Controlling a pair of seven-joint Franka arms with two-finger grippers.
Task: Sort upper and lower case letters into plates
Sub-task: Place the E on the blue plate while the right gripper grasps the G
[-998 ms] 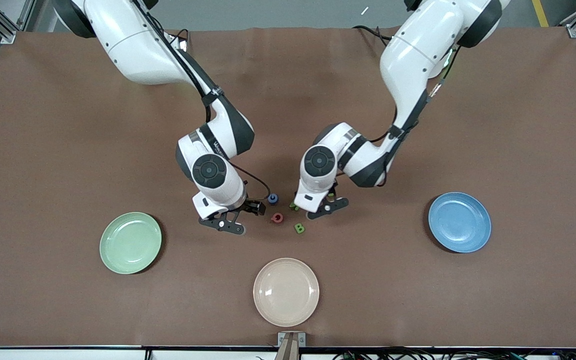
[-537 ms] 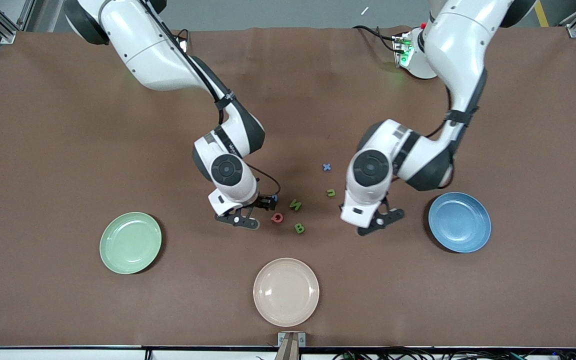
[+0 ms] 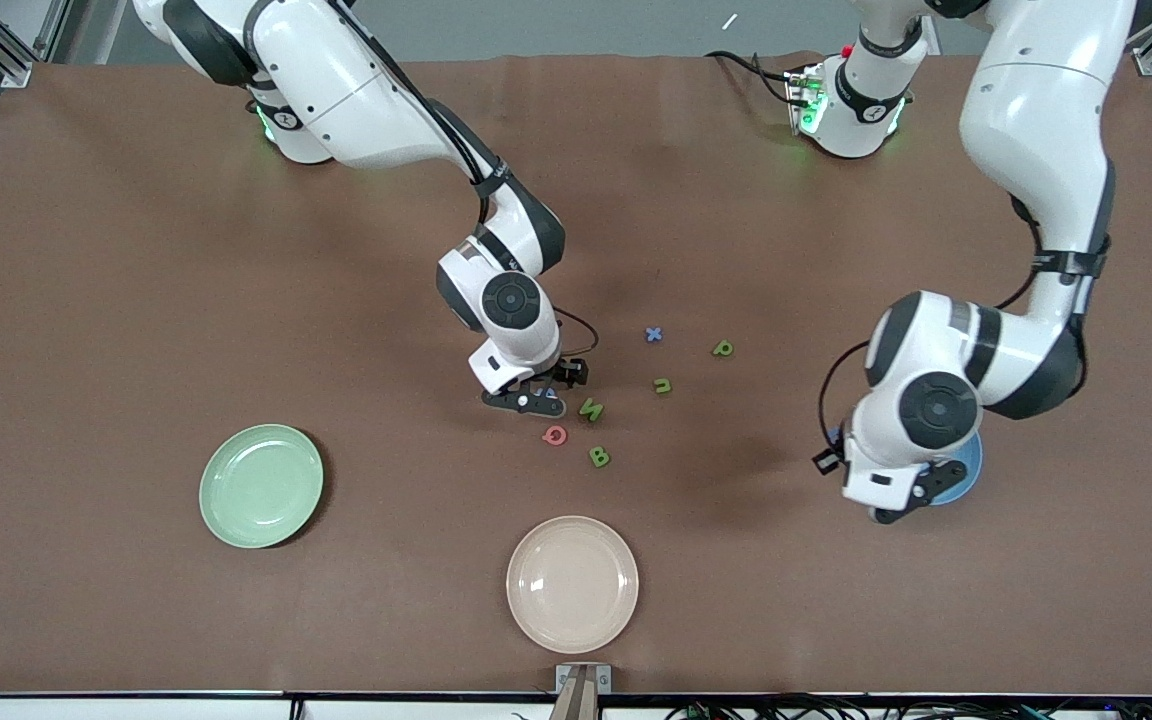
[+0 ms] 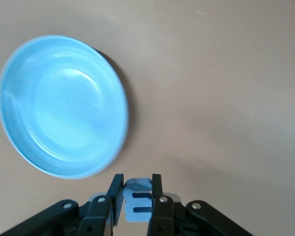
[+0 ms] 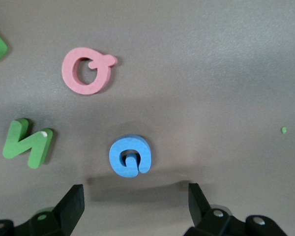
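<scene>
My left gripper (image 4: 134, 184) is shut on a blue letter m (image 4: 137, 202), just off the rim of the blue plate (image 4: 64, 105). In the front view that gripper (image 3: 896, 503) and its wrist cover most of the blue plate (image 3: 968, 462). My right gripper (image 5: 135, 192) is open low over the table, with the blue G (image 5: 130, 156) lying just ahead of its fingertips. Pink Q (image 5: 87, 70) and green N (image 5: 28, 142) lie beside the G. The front view shows my right gripper (image 3: 536, 393) next to N (image 3: 591, 409), Q (image 3: 555, 434) and B (image 3: 599, 457). The mint plate (image 3: 261, 485) holds nothing.
Blue x (image 3: 653, 334), green n (image 3: 663, 385) and green p (image 3: 723, 348) lie loose mid-table toward the left arm's end. A cream plate (image 3: 572, 583) sits near the front edge. Brown table stretches around all three plates.
My left arm swung from the letter cluster over to the blue plate with the m in its grip. My right gripper came down close to the G, while my left arm's swing uncovered x, n and p.
</scene>
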